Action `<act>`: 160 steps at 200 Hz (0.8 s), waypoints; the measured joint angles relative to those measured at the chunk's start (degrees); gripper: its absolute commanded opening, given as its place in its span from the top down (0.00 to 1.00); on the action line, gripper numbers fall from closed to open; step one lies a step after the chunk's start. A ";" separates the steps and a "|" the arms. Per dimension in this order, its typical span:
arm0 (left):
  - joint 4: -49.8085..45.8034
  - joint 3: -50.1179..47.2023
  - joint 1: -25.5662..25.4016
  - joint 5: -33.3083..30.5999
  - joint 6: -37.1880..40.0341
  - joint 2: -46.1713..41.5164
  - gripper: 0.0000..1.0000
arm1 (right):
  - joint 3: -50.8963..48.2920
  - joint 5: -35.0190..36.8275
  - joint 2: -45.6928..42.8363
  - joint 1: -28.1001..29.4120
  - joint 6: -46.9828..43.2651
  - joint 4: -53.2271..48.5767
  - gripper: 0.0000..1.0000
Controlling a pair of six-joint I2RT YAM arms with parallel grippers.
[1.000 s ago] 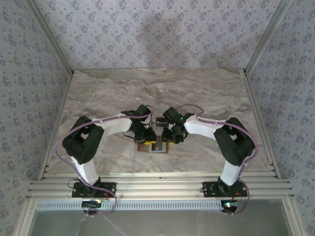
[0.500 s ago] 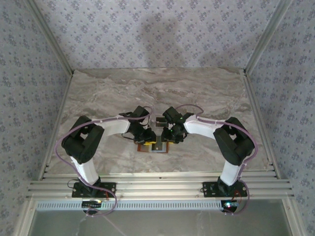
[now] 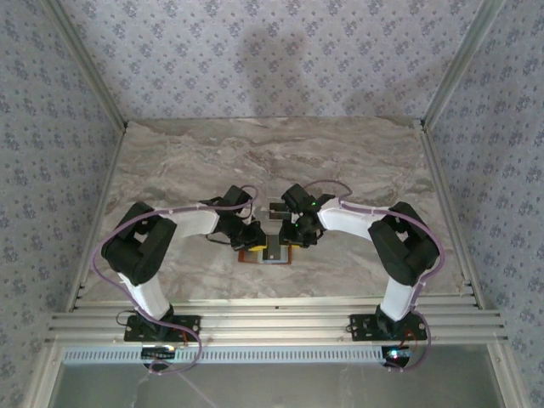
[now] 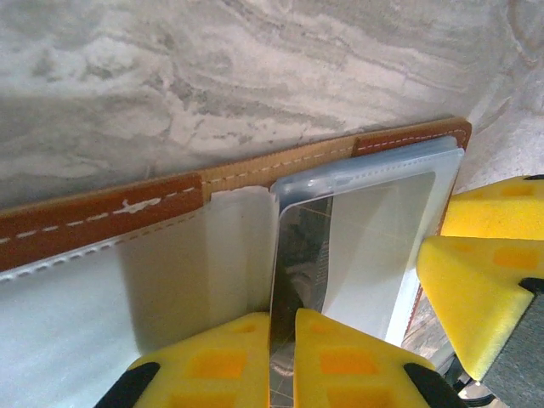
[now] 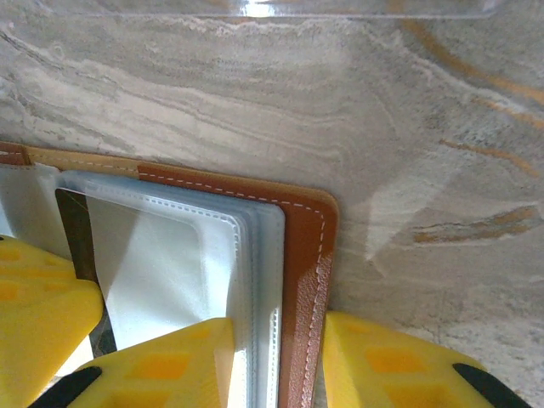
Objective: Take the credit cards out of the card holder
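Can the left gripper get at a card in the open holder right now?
Probably yes: the left gripper has its pads closing on a clear sleeve's edge in the card holder, still slightly apart. The right gripper clamps the holder's other flap.

Card holder [image 3: 265, 253] lies open on the table [image 3: 170, 161], near its front edge, between both grippers

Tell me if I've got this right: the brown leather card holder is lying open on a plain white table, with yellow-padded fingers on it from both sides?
Not quite. The table is grey-veined marble, not plain white, as the right wrist view shows. The rest holds: the card holder lies open, with the left gripper and right gripper on it from either side.
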 measured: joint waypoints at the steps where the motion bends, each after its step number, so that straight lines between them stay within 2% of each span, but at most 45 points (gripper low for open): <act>1: 0.02 -0.07 0.02 -0.02 0.00 -0.04 0.88 | 0.00 0.00 0.00 0.00 0.00 0.00 0.67; 96: -4.76 -0.94 1.99 -1.60 1.84 -7.61 0.93 | 0.00 -0.02 0.00 0.00 0.00 0.02 0.67; 160: -13.31 3.17 2.34 -4.59 7.85 -9.35 0.98 | 0.11 -0.02 0.00 0.00 -0.02 0.00 0.67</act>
